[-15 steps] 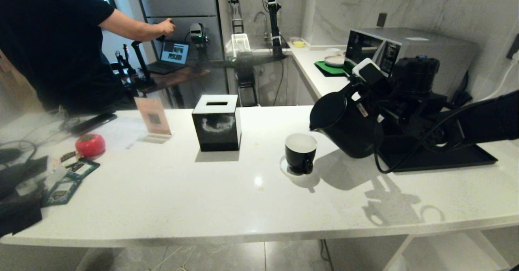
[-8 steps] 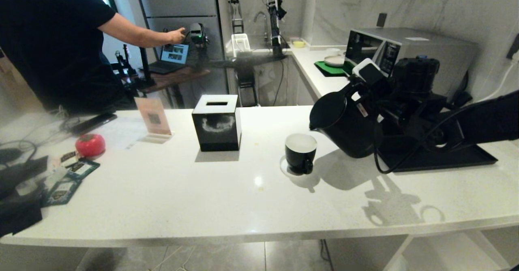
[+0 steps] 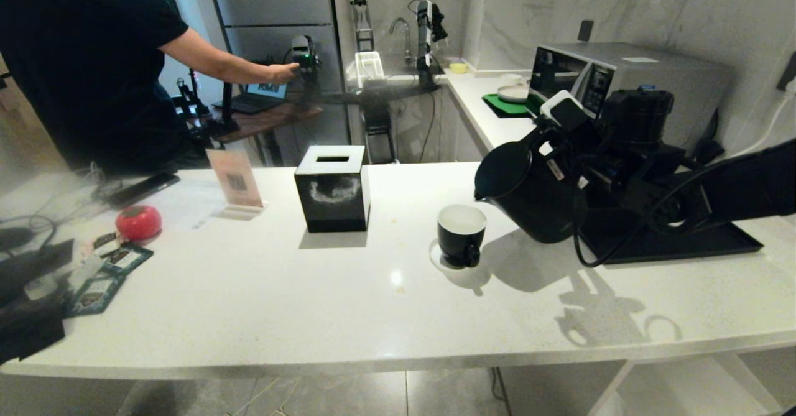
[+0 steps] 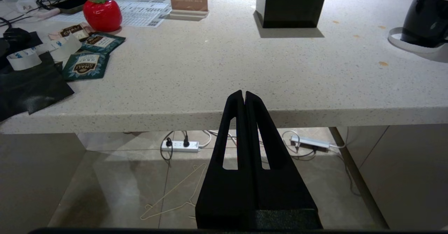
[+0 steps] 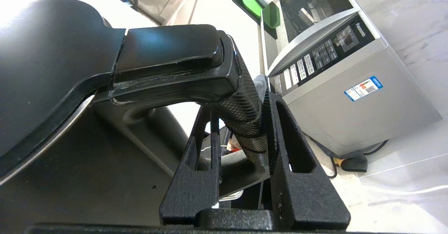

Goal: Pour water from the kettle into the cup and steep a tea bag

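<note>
My right gripper [image 5: 239, 104] is shut on the mesh-wrapped loop handle of the matte-black kettle [image 3: 528, 195]. The kettle hangs tilted above the counter, its spout pointing left, just right of and above the rim of the cup [image 3: 461, 234]. I see no stream of water. The cup, glossy black with a white inside, stands on a white coaster, and also shows in the left wrist view as the cup [image 4: 425, 17]. Several dark green tea bag sachets [image 3: 99, 282] lie at the counter's far left. My left gripper [image 4: 244, 94] is shut and empty, parked below the counter's front edge.
A black cube tissue box [image 3: 333, 188] stands left of the cup. A red strawberry-shaped object [image 3: 138, 222] and a QR sign [image 3: 234, 180] sit further left. Behind the kettle are a black tray [image 3: 684, 245] and a microwave [image 3: 628, 77]. A person [image 3: 81, 61] reaches at the back left.
The kettle, the cup and both my arms have kept still. The person's hand at the back has moved to the right.
</note>
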### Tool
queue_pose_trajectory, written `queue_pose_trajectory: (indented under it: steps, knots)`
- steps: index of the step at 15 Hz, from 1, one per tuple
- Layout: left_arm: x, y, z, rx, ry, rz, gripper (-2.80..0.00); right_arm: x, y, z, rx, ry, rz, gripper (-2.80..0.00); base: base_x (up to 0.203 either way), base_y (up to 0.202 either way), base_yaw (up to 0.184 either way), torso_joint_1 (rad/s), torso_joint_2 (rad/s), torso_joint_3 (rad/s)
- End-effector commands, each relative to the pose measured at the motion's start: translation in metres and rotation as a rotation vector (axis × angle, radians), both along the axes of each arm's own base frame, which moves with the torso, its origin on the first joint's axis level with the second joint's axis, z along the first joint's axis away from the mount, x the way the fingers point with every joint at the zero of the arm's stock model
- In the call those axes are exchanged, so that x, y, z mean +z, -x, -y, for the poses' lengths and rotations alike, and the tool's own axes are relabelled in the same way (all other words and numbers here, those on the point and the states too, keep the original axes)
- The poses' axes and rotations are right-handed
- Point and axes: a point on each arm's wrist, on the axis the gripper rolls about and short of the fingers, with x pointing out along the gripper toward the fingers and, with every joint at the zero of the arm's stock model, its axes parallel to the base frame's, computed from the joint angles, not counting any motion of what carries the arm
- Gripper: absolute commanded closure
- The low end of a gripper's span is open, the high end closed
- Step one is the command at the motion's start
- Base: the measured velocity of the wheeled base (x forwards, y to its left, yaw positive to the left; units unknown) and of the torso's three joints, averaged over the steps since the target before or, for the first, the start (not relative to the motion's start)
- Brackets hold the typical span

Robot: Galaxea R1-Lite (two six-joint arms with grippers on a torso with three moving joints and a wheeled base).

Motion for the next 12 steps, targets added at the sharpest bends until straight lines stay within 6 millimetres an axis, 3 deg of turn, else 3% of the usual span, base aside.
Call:
queue_pose_trajectory:
  steps: [1,12]
  knots:
    - [0.0000,0.0000,0.0000,0.000,0.000,0.000,0.00,0.0007,0.0002,-0.0002,0.000,0.003,0.004,0.00,0.000,0.000,0.000,0.000,0.00,0.000]
    - [0.0000,0.0000,0.0000,0.000,0.000,0.000,0.00,0.0013,0.0006,-0.0004,0.000,0.002,0.006,0.00,0.000,0.000,0.000,0.000,0.00,0.000]
